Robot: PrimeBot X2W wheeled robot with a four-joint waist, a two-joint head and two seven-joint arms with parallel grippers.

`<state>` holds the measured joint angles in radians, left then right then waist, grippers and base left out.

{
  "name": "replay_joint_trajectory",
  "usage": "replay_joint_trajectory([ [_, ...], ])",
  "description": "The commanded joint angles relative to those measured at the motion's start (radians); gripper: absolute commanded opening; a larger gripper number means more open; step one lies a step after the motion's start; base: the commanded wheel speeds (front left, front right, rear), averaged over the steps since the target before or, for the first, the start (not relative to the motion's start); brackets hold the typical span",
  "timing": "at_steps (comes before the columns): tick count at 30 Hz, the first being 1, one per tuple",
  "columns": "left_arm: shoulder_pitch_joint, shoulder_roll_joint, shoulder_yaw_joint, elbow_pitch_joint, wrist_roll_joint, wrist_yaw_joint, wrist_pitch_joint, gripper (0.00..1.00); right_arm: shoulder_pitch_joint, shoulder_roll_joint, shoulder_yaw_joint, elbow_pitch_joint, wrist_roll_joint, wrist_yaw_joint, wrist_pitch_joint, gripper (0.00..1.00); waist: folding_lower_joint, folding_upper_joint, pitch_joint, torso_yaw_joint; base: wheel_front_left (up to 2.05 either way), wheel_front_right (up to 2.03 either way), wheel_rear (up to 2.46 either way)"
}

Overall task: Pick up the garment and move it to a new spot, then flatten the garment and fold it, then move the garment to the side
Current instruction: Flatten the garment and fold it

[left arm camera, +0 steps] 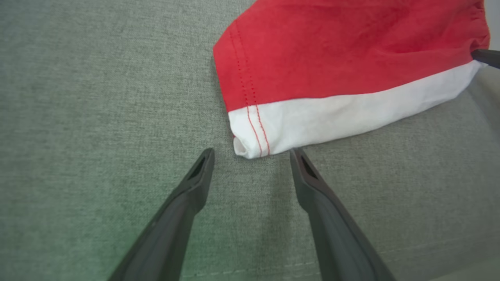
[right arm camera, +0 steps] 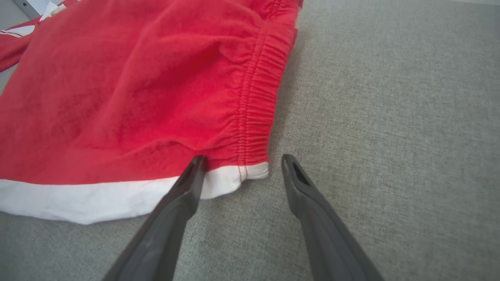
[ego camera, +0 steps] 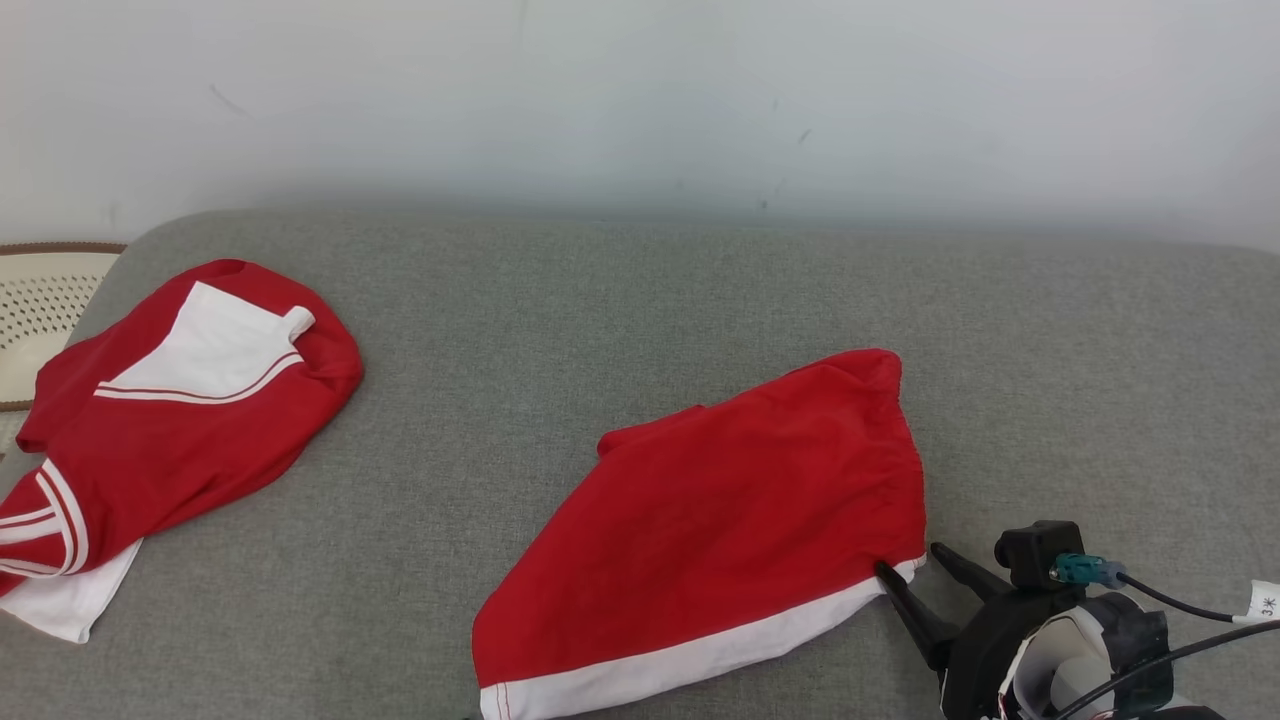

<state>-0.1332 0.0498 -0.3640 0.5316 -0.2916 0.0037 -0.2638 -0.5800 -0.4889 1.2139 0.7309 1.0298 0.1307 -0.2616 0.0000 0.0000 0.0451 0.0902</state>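
The garment is a pair of red shorts with a white side band, lying folded on the grey cushion near its front middle. My right gripper stands open at the garment's right corner, beside the elastic waistband; one finger rests over the white band's corner, the other on bare cushion. In the left wrist view my left gripper is open just short of the garment's other white corner, which lies between the fingertips without being held. The right gripper's dark fingertip shows at that view's right edge.
A second red and white garment lies crumpled at the cushion's left end. Beyond it, at the left edge, is a pale perforated basket. A white wall rises behind the grey cushion, whose right part is bare.
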Motion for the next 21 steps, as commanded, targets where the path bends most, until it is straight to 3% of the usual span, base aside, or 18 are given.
replay_joint_trajectory([
  [1, -0.018, 0.001, -0.005, 0.013, -0.015, 0.003, -0.001, 1.00, -0.002, 0.002, 0.012, 0.008, 0.011, 0.000, -0.004, 1.00, 0.0000, 0.0000, 0.004, 0.002, 0.00, 0.00, 0.00],
  [6, -0.049, 0.001, -0.028, 0.033, -0.045, -0.004, -0.001, 1.00, -0.020, 0.014, 0.035, 0.024, 0.033, 0.000, -0.001, 1.00, 0.0000, 0.0000, 0.013, 0.004, 0.00, 0.00, 0.00],
  [7, -0.054, 0.001, -0.035, 0.040, -0.057, -0.011, -0.001, 1.00, -0.023, 0.016, 0.040, 0.028, 0.037, 0.000, 0.005, 0.94, 0.0000, 0.0000, 0.015, 0.004, 0.00, 0.00, 0.00],
  [8, -0.059, 0.001, -0.044, 0.051, -0.065, -0.014, 0.000, 0.76, -0.025, 0.018, 0.043, 0.029, 0.040, 0.000, 0.007, 0.45, 0.0000, 0.0000, 0.017, 0.005, 0.00, 0.00, 0.00],
  [9, -0.069, 0.001, -0.051, 0.059, -0.063, -0.016, 0.000, 0.42, -0.028, 0.020, 0.047, 0.027, 0.042, 0.000, 0.008, 0.24, 0.0000, 0.0000, 0.018, 0.004, 0.00, 0.00, 0.00],
  [10, -0.076, 0.001, -0.054, 0.058, -0.070, -0.016, 0.000, 0.00, -0.029, 0.021, 0.050, 0.025, 0.045, 0.000, 0.008, 0.00, 0.0000, 0.0000, 0.019, 0.003, 0.00, 0.00, 0.00],
  [21, -0.035, 0.003, -0.006, -0.034, -0.017, 0.007, -0.001, 0.00, 0.000, -0.014, 0.061, -0.047, 0.096, 0.000, -0.002, 0.00, 0.0000, 0.0000, -0.023, -0.001, 0.00, 0.00, 0.00],
])
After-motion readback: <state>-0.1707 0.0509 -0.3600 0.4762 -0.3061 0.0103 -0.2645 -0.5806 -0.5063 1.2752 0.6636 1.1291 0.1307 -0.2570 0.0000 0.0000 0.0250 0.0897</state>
